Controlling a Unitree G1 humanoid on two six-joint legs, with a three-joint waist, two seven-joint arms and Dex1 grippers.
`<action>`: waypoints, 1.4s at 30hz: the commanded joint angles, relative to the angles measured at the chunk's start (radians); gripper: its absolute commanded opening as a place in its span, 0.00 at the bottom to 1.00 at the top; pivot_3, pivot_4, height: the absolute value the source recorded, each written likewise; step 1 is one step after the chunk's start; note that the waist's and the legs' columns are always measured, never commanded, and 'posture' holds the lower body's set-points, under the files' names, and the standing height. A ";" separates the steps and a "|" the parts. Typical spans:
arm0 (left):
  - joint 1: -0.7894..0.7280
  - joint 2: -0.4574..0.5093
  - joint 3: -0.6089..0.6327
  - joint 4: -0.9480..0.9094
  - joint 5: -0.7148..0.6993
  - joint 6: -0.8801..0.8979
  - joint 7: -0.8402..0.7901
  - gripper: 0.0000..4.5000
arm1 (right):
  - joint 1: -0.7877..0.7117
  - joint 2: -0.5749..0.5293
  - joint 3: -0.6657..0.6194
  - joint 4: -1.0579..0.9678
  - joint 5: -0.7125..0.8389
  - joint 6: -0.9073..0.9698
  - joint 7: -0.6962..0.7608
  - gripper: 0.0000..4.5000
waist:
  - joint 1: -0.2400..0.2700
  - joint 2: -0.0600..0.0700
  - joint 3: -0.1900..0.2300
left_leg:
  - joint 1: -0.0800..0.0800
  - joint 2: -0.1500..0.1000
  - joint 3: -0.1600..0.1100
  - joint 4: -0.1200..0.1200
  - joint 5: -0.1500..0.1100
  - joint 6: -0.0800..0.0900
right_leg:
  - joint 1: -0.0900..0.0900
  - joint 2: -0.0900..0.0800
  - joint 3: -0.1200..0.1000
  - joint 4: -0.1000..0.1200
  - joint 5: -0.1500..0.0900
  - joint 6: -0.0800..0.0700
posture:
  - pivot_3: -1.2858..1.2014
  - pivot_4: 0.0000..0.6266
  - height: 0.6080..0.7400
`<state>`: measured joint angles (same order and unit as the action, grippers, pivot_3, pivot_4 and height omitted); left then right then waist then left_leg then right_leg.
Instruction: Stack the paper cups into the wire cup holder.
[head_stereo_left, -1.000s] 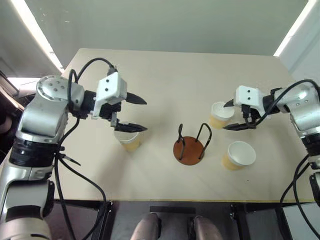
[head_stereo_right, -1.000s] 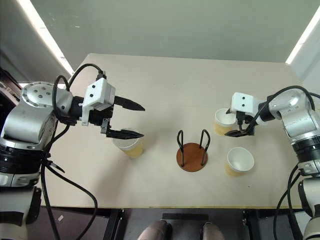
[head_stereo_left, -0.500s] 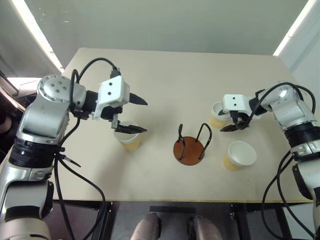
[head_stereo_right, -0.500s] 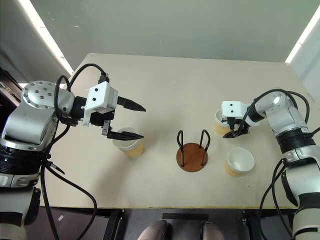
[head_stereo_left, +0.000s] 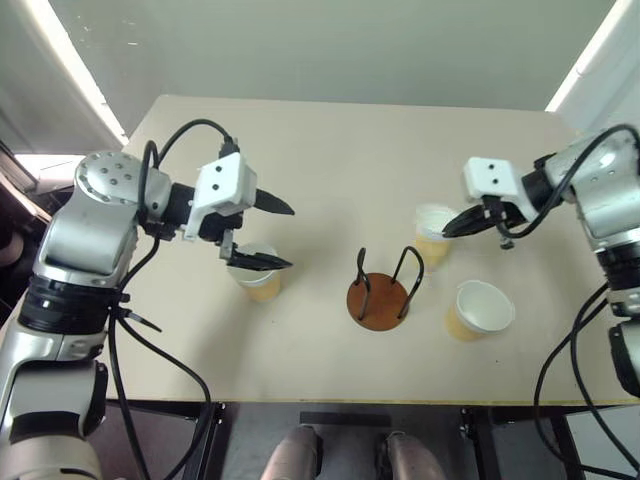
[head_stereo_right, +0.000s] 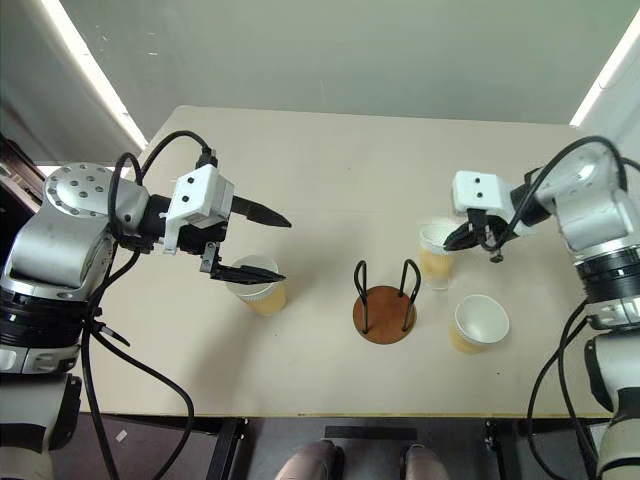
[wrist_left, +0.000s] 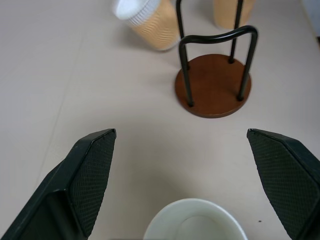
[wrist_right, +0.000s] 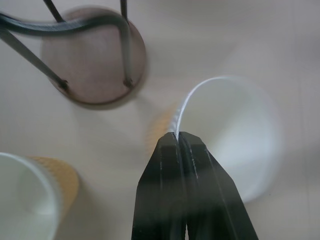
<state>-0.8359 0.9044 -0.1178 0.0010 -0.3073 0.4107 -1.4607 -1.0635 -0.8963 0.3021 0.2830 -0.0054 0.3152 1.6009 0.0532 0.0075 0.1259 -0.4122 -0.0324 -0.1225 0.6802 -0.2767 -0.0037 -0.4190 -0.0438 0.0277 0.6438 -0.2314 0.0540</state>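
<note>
right gripper, head views: right gripper (head_stereo_left: 452, 226) has its black fingers pinched on the near rim of a paper cup (head_stereo_left: 433, 232), which hangs just beside the wire cup holder (head_stereo_left: 384, 288), on its right.
left gripper, head views: left gripper (head_stereo_left: 278, 235) stands wide, empty, above a second cup (head_stereo_left: 256, 275) left of the holder.
third cup: third cup (head_stereo_left: 478, 309) sits on the table (head_stereo_left: 340, 160), near the holder's right.
left wrist view: fingers (wrist_left: 90, 170) spread, cup rim below, holder base bare.
right wrist view: fingertips (wrist_right: 179, 142) clamp the rim; holder close by.
step: first cup gripped, carry to holder in hand.
next move: judged, needs the cup centred over the loops, upright, then lowered before release.
</note>
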 joint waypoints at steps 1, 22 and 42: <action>-0.013 0.004 0.025 -0.015 -0.028 0.010 -0.006 1.00 | -0.023 -0.065 -0.061 -0.133 0.085 0.085 0.014 0.01 | 0.000 0.000 0.000 | 0.000 0.000 0.000 0.000 0.000 0.000 | 0.000 0.000 0.000 0.000 0.000 0.000 | 0.52 0.24 1.00; -0.023 -0.031 0.011 0.061 -0.029 -0.042 -0.032 1.00 | -0.150 -0.113 -0.093 -0.477 0.291 0.398 0.004 0.01 | -0.005 0.000 0.000 | 0.000 0.000 0.000 0.000 0.000 0.000 | -0.001 0.000 0.000 0.000 0.000 0.000 | 0.52 0.24 1.00; -0.022 -0.042 0.003 0.073 -0.019 -0.060 -0.047 1.00 | -0.107 -0.071 -0.071 -0.582 0.385 0.481 -0.079 0.01 | -0.005 0.000 0.000 | -0.001 0.000 -0.001 0.001 0.000 0.000 | -0.001 0.000 0.000 -0.001 0.000 0.000 | 0.52 0.24 1.00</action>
<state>-0.8458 0.8513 -0.1296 0.0968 -0.3205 0.3531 -1.5042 -1.1725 -0.9632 0.2459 -0.2746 0.3676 0.7969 1.5341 0.0486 0.0079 0.1261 -0.4128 -0.0324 -0.1235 0.6811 -0.2764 -0.0037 -0.4200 -0.0437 0.0275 0.6432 -0.2316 0.0537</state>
